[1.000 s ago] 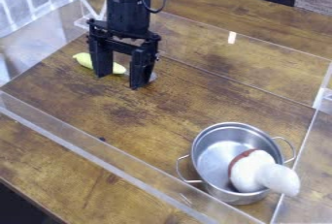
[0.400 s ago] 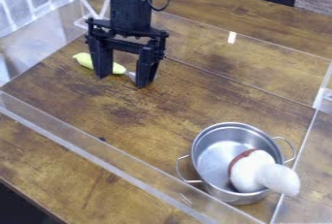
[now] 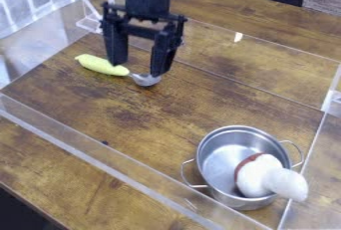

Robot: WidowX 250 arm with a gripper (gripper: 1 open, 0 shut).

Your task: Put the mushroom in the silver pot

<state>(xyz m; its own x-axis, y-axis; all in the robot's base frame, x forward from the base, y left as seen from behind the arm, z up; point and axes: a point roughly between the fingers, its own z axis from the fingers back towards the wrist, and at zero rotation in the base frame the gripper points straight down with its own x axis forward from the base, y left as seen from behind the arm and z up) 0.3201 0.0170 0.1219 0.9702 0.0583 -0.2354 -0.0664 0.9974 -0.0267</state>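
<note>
The silver pot (image 3: pixel 229 154) stands at the front right of the wooden table. The mushroom (image 3: pixel 266 178) lies in it, white cap inside and white stem sticking out over the right rim. My gripper (image 3: pixel 142 60) hangs far off at the back left, above the table. Its two black fingers point down and stand wide open with nothing between them.
A yellow-handled metal spoon (image 3: pixel 110 67) lies on the table just under and behind the gripper. Clear plastic walls (image 3: pixel 120 164) fence in the work area on the front, left and right. Bare wood lies between the gripper and the pot.
The gripper has risen and shifted to the right, uncovering more of the spoon. The pot and the mushroom have not moved.
</note>
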